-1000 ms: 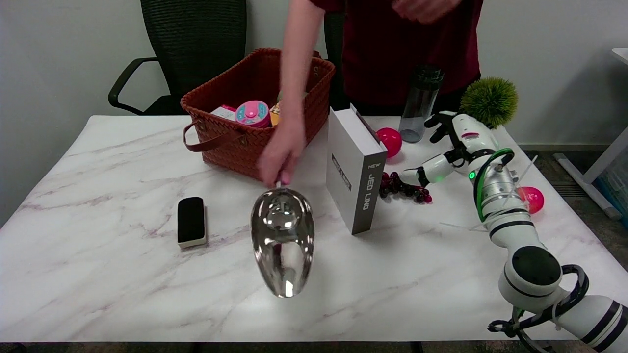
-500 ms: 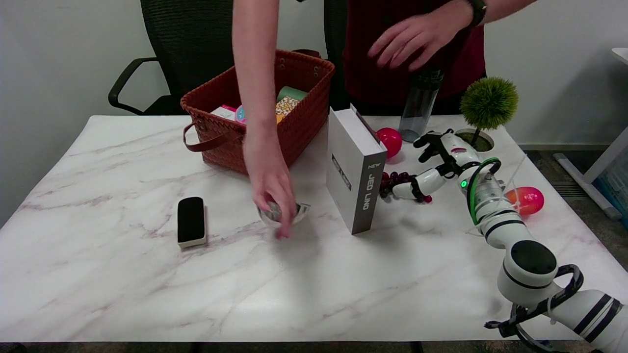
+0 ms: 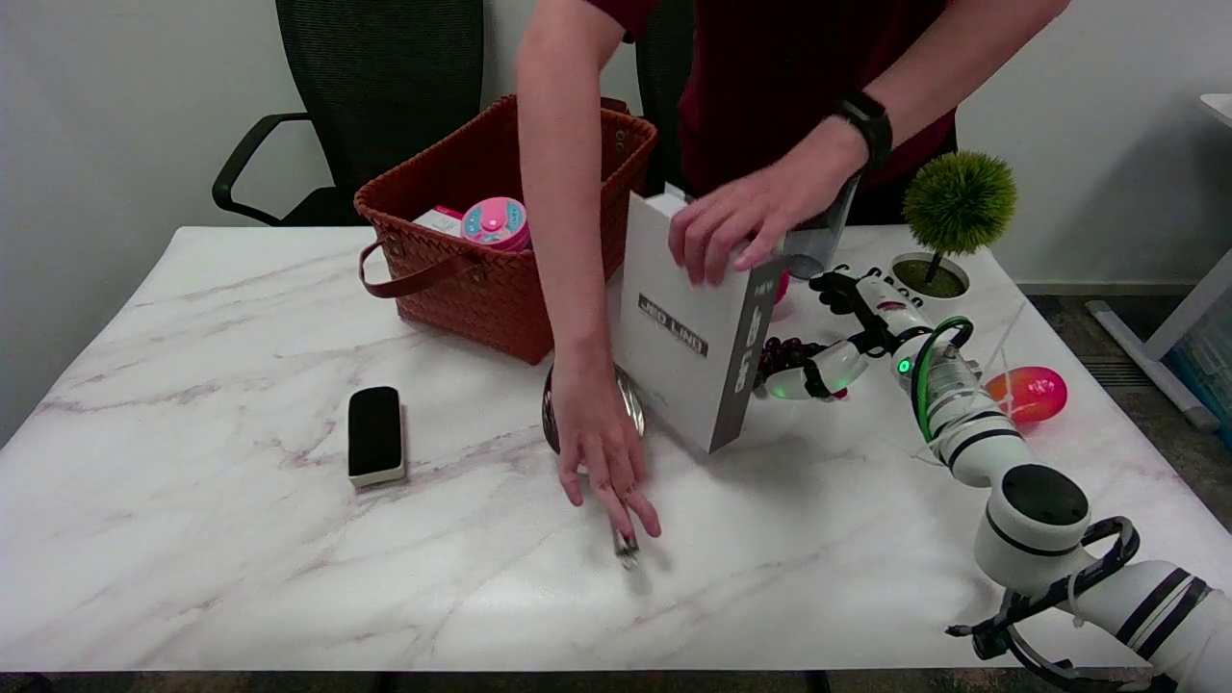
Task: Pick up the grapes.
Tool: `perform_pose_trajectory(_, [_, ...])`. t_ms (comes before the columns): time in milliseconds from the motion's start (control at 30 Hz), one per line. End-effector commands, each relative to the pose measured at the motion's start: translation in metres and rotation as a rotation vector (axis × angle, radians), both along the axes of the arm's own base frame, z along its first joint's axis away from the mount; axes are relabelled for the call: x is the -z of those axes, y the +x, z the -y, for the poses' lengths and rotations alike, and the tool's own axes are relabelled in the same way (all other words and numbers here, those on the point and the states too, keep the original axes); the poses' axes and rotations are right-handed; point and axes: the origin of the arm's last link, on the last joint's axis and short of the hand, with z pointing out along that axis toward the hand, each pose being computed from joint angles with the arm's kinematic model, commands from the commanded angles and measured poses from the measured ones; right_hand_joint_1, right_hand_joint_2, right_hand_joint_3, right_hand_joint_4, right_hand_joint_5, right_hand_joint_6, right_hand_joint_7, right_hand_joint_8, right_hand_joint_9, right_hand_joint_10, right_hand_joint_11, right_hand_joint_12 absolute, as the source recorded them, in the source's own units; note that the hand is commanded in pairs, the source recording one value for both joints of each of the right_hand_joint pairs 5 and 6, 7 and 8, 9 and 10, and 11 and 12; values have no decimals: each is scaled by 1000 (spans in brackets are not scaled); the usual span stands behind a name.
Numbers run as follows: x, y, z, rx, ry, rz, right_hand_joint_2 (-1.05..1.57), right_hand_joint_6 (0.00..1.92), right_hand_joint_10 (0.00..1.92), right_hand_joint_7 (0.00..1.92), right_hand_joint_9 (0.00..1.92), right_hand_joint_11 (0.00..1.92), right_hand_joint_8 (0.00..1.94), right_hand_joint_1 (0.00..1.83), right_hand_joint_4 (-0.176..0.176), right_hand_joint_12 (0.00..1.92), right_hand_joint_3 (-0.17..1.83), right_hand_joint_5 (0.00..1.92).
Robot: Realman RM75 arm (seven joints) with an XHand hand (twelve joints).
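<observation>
I see the grapes [image 3: 787, 354] right of centre in the frame, a dark bunch lying on the table [image 3: 192, 539] just right of the tilted box [image 3: 695, 337]. Its left end is hidden behind the box, so I can only say its long axis looks roughly left to right across the picture, the visible end pointing toward my right hand [image 3: 847, 332]. My hand sits against the bunch's right end, one white finger low along it and dark fingers raised above; whether it is actually grasping the grapes I cannot tell.

Compared with half a second ago, the person's hand [image 3: 736, 226] now grips the top of the box and has tipped it, covering more of the bunch. The person's other hand [image 3: 602, 448] has moved lower in the frame and is at the scoop's handle. My hand is lower. The basket [image 3: 500, 279], the black block [image 3: 374, 433], the plant [image 3: 958, 207] and the pink egg [image 3: 1030, 393] are unchanged.
</observation>
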Motion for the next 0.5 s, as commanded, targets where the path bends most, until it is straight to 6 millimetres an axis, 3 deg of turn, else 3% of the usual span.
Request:
perform_pose_trajectory(33, [1,-5,10,13,31,31,-279,343,416,399,416,201,399,1066,0,201,825,343])
perform_pose_trajectory(333, [7,-13,12,26,44,56,-225,394,412,410,412,171,410,1114,0,171,706,394])
perform_pose_trajectory(500, [8,-14,12,26,48,56,-137,395,486,584,486,150,584,1206,0,150,633,395])
